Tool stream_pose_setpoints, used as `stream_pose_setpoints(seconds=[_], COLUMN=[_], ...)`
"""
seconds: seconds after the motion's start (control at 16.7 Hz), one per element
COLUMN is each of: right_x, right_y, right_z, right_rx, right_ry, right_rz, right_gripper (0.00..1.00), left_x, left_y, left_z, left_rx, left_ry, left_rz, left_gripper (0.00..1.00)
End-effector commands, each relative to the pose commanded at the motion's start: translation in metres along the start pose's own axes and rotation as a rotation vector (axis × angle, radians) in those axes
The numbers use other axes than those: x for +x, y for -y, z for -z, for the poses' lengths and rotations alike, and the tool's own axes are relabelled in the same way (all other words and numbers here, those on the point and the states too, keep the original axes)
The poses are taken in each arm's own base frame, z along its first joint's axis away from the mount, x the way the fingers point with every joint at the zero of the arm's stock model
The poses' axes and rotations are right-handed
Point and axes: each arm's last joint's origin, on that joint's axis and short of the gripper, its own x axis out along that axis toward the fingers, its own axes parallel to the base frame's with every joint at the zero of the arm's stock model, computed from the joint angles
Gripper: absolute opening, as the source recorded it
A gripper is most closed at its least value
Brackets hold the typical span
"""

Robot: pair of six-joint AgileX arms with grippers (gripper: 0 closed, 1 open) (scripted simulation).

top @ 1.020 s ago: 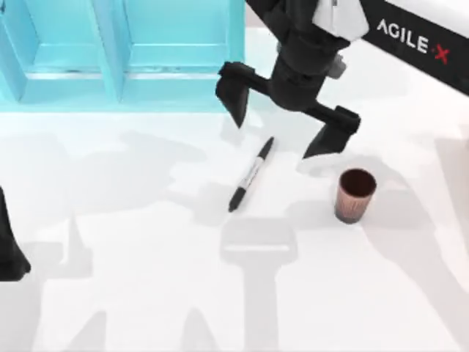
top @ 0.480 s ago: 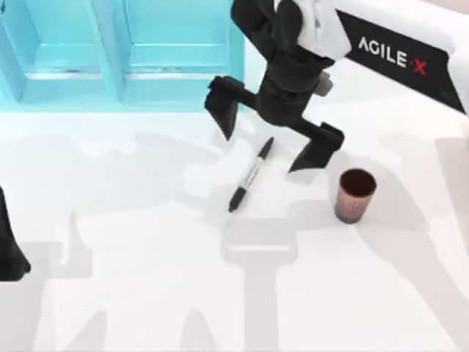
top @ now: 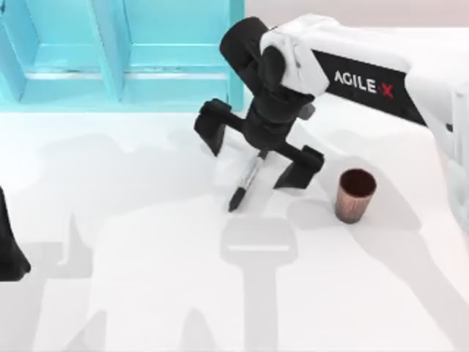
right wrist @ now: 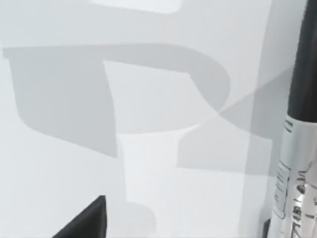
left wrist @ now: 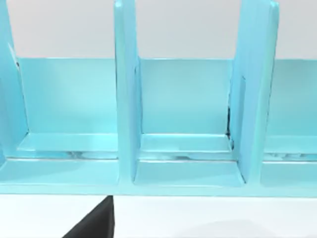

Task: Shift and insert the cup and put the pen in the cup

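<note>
The fingers of the right gripper (top: 258, 151) stand wide apart, one at each side of the slim marker pen with a pale grey barrel and black ends (top: 245, 183), holding nothing. The gripper hangs over the pen's far end and hides it in the top view; the near black tip and part of the barrel show below it. The pen lies flat on the white surface (top: 146, 293), slanted, near the middle. In the right wrist view the pen (right wrist: 297, 163) is cut off at the edge, its small printed text too fine to read, and a dark finger tip (right wrist: 84, 220) shows at the frame's border.

The small copper-coloured tapered cup (top: 355, 195) stands upright on the surface to the right of the pen, apart from it and from the gripper. Its inside is dark and what it holds cannot be made out.

The left gripper (top: 11, 253) is parked at the left edge, mostly cut off; whether its fingers are apart or together cannot be told. The left wrist view faces a light blue divided rack (left wrist: 126, 99), its compartments bare.
</note>
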Motion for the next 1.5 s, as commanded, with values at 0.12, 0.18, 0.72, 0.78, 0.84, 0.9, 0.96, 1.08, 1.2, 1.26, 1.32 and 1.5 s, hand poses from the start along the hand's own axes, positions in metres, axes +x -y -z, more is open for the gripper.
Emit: stream_pose_setpoints(seconds=[0.12, 0.18, 0.72, 0.78, 0.84, 0.9, 0.96, 1.08, 1.2, 1.26, 1.32, 1.5], right_x=[0.0032, 0.0032, 0.0032, 0.0032, 0.0032, 0.0032, 0.0032, 0.0032, 0.0032, 0.0032, 0.0032, 0.0032], right_y=[0.0007, 0.0007, 0.0007, 0.0007, 0.0007, 0.0007, 0.0007, 0.0007, 0.0007, 0.0007, 0.0007, 0.0007], right_z=[0.0007, 0.0007, 0.0007, 0.0007, 0.0007, 0.0007, 0.0007, 0.0007, 0.0007, 0.0007, 0.0007, 0.0007], right_rx=[0.000, 0.000, 0.000, 0.000, 0.000, 0.000, 0.000, 0.000, 0.000, 0.000, 0.000, 0.000], right_ry=[-0.002, -0.002, -0.002, -0.002, -0.002, -0.002, -0.002, -0.002, -0.002, -0.002, -0.002, -0.002], right_rz=[0.004, 0.004, 0.004, 0.004, 0.004, 0.004, 0.004, 0.004, 0.004, 0.004, 0.004, 0.004], right_gripper=[1.00, 1.00, 0.40, 0.32, 0.25, 0.17, 0.10, 0.00, 0.00, 0.00, 0.00, 0.00], left_x=[0.0000, 0.0000, 0.0000, 0.0000, 0.0000, 0.0000, 0.0000, 0.0000, 0.0000, 0.0000, 0.0000, 0.0000], left_y=[0.0000, 0.0000, 0.0000, 0.0000, 0.0000, 0.0000, 0.0000, 0.0000, 0.0000, 0.0000, 0.0000, 0.0000], left_z=[0.0000, 0.0000, 0.0000, 0.0000, 0.0000, 0.0000, 0.0000, 0.0000, 0.0000, 0.0000, 0.0000, 0.0000], left_rx=[0.000, 0.000, 0.000, 0.000, 0.000, 0.000, 0.000, 0.000, 0.000, 0.000, 0.000, 0.000], left_ry=[0.000, 0.000, 0.000, 0.000, 0.000, 0.000, 0.000, 0.000, 0.000, 0.000, 0.000, 0.000], left_rz=[0.000, 0.000, 0.000, 0.000, 0.000, 0.000, 0.000, 0.000, 0.000, 0.000, 0.000, 0.000], left_gripper=[1.00, 1.00, 1.00, 1.00, 1.00, 1.00, 1.00, 1.00, 1.00, 1.00, 1.00, 1.00])
